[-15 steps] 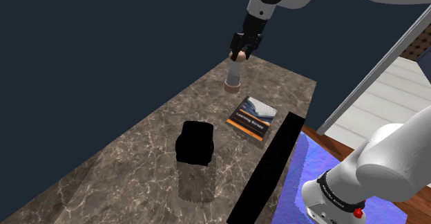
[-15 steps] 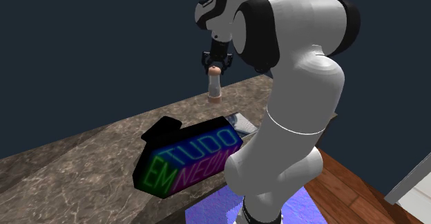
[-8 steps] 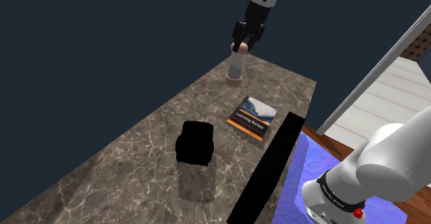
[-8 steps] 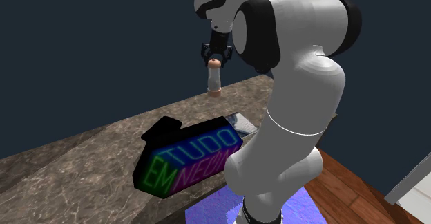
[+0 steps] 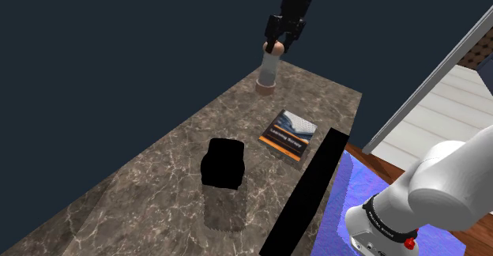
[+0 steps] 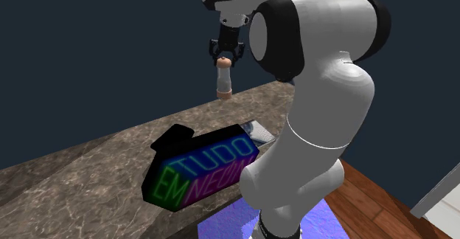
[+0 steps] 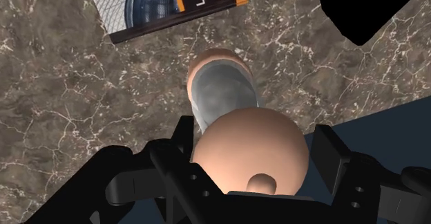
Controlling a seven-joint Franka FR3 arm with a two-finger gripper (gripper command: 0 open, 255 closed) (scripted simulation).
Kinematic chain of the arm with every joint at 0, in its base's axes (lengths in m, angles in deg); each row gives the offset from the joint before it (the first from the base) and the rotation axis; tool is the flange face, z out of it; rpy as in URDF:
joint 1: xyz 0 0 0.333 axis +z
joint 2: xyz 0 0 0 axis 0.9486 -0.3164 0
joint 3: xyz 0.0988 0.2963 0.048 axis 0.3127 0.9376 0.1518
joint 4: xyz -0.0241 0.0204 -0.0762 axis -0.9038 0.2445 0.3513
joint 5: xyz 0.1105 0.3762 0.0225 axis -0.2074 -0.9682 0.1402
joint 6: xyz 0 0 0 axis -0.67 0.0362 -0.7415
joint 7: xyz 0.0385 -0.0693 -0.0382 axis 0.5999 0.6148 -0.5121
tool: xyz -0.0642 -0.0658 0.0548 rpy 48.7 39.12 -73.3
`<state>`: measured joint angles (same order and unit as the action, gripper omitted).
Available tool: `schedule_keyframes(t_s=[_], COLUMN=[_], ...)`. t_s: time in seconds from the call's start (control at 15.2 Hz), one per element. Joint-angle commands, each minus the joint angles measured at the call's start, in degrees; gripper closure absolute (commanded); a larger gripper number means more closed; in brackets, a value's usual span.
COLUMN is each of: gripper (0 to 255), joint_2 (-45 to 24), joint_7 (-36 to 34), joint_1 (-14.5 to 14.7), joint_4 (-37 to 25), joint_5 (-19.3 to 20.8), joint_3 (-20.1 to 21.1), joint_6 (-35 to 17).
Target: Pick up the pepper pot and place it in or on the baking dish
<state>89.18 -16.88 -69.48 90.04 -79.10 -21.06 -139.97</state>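
Because we clamp the pepper pot (image 5: 268, 71) only by its round cap, just above the marble counter's (image 5: 150, 183) far end near the book (image 5: 288, 134), our gripper (image 5: 275, 47) risks it swinging or slipping loose mid-carry.

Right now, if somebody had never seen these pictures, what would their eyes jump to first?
Probably the black hand clasping the pepper pot by its round tan knob, at the far end of the marbled counter. Then the black sign with glowing colourful letters along the counter's edge beside the robot, and the book lying flat on the counter close to that sign.
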Motion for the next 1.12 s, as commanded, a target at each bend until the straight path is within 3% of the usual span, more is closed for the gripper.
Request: schedule_keyframes(t_s=[0.0,0.53,1.06], gripper=[255,255,255], joint_2=[1.8,7.2,9.0], joint_7=[-2.5,-12.8,-23.8], joint_1=[1.0,5.1,9.1], joint_4=[1.0,3.4,1.6], joint_5=[-0.1,-1.1,-2.3], joint_3=[1.4,7.6,14.5], joint_6=[0.5,1.7,3.3])
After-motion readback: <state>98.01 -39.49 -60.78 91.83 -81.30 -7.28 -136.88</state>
